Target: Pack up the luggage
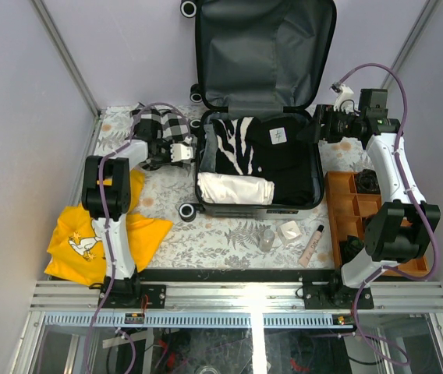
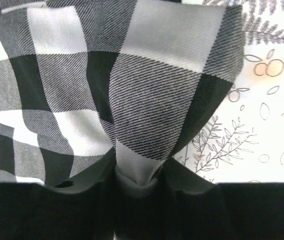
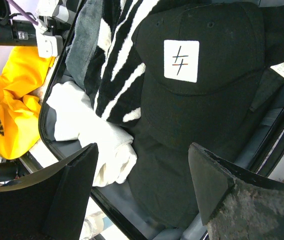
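Luggage (image 1: 264, 54) holds cap (image 3: 182, 75), white cloth (image 1: 233, 187); left end effector (image 2: 137, 177) grips checked cloth (image 2: 147, 85), right end effector (image 3: 143, 150) wide.

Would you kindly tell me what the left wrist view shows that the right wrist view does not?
Only left wrist: the left gripper's jaws pinching the black-and-white checked cloth. Only right wrist: the open black hard-shell luggage holding a black cap with a white square patch, a zebra-striped garment and a white folded cloth. Both: the leaf-print table cover.
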Controlling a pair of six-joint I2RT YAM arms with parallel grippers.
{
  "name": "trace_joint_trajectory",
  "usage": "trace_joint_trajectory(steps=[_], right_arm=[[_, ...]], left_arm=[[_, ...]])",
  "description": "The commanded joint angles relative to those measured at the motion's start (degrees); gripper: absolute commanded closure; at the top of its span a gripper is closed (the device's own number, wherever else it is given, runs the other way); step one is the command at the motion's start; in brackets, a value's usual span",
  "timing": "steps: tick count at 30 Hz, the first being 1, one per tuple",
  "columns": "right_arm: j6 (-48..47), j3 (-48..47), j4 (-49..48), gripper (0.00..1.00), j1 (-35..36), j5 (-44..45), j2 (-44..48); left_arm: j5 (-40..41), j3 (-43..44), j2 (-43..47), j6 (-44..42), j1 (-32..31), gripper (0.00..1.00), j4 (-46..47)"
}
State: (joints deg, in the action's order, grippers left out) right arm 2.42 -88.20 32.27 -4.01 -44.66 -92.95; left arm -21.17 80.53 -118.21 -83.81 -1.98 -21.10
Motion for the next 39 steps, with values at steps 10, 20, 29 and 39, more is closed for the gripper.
trace_joint_trajectory(steps=[10,20,29,39], right_arm=[[0.5,0.3,-1.4,0.20,-0.3,-1.0,2.7],[1.3,0.7,-2.1,0.20,-0.6,-1.9,4.4],[1.3,1.0,-2.0,0.20,-1.1,-2.0,5.8],[1.8,1.4,-2.3,0.20,-1.3,-2.4,6.0]], left_arm=[[-14.3,29.6,-4.7,32.3,5.1,1.00,-27.4],[-24.1,36.8,0.7,59.8,8.3,1.00,-29.4],[-28.2,34.7,6.9,83.5,6.3,1.00,-18.2],[-24.5,31.0,13.0,94.3,-3.6,1.00,-11.7]])
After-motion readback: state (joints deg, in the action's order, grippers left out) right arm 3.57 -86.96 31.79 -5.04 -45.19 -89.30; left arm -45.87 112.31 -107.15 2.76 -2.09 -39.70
